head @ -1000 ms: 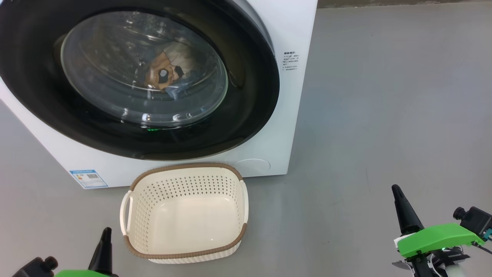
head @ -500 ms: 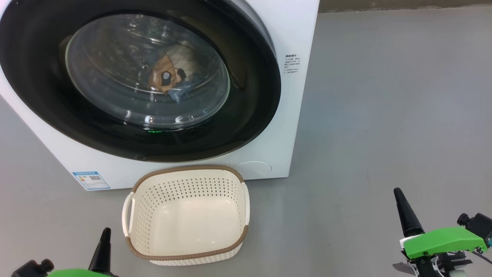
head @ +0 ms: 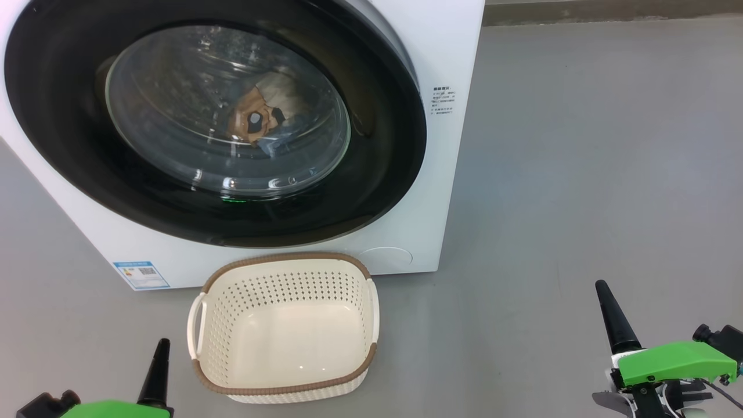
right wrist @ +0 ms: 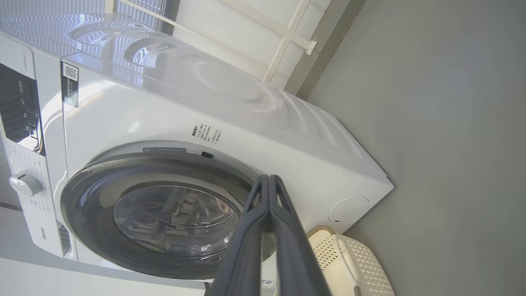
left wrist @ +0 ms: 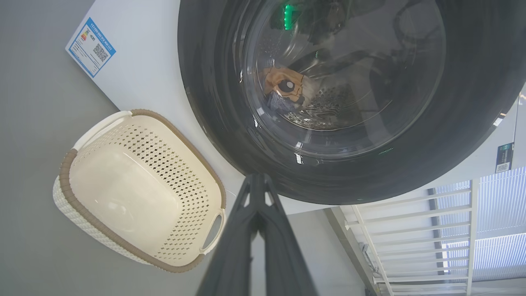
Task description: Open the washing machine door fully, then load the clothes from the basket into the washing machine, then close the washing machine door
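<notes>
The white washing machine (head: 447,52) (right wrist: 230,119) stands with its black-rimmed round door (head: 383,151) (left wrist: 213,82) (right wrist: 82,193) closed against the front. Behind the glass lie the clothes (head: 255,119) (left wrist: 285,86), an orange-tan and pale bundle in the drum. In front of the machine sits the cream basket (head: 284,386) (left wrist: 70,176) (right wrist: 361,263), with nothing inside. My left gripper (head: 161,348) (left wrist: 258,177) is shut, low at the basket's left. My right gripper (head: 601,287) (right wrist: 269,179) is shut too, far right over the floor, holding nothing.
Grey floor (head: 580,174) stretches wide to the right of the machine. A blue label (head: 141,274) marks the machine's lower left corner. A white railing (left wrist: 411,230) and a window stand beyond the machine in the wrist views.
The whole head picture has slid slightly right and down, so the camera moved. Both grippers stay shut and sit in about the same place in the picture.
</notes>
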Robot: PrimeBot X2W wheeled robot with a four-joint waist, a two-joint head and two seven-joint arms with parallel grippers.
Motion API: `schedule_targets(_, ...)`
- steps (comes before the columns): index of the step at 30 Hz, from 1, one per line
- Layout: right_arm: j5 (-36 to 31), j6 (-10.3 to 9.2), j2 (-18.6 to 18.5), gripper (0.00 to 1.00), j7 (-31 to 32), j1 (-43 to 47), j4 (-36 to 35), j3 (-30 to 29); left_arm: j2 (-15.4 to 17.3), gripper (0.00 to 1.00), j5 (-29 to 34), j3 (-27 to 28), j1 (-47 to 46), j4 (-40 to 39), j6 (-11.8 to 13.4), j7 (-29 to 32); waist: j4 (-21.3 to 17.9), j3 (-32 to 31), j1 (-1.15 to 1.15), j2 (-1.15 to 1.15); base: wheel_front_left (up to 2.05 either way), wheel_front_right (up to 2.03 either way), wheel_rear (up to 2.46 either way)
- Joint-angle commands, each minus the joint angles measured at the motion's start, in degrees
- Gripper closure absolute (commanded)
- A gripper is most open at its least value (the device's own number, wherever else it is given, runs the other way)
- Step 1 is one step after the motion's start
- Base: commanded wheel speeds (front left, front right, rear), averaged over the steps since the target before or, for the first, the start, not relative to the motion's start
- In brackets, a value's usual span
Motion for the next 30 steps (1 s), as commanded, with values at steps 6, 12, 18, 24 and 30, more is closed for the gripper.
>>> schedule_targets(6, 4.27, -0.05, 0.17, 1.00, 1.44, 0.36, -2.32, -0.30, 0.56, 1.00, -4.35, 2.27, -2.47, -1.46, -0.12, 1.45, 0.17, -0.35, 0.00, 0.00, 0.00, 0.00, 0.00)
schedule_targets(12, 6.69, -0.05, 0.54, 1.00, 2.29, 0.58, -2.74, -0.76, 0.29, 1.00, -6.93, 2.75, -2.63, -1.50, -0.13, 2.29, 0.28, -0.59, 0.00, 0.00, 0.00, 0.00, 0.00)
schedule_targets(18, 9.63, -0.05, 1.00, 1.00, 3.32, 0.84, -3.24, -1.33, -0.04, 1.00, -10.04, 3.33, -2.84, -1.54, -0.13, 3.31, 0.42, -0.88, 0.00, 0.00, 0.00, 0.00, 0.00)
schedule_targets(24, 12.56, -0.06, 1.46, 1.00, 4.34, 1.10, -3.74, -1.90, -0.37, 1.00, -13.15, 3.92, -3.04, -1.59, -0.14, 4.34, 0.56, -1.18, 0.00, 0.00, 0.00, 0.00, 0.00)
schedule_targets(30, 15.49, -0.06, 1.92, 1.00, 5.37, 1.36, -4.24, -2.46, -0.71, 1.00, -16.26, 4.51, -3.24, -1.63, -0.14, 5.37, 0.70, -1.47, 0.00, 0.00, 0.00, 0.00, 0.00)
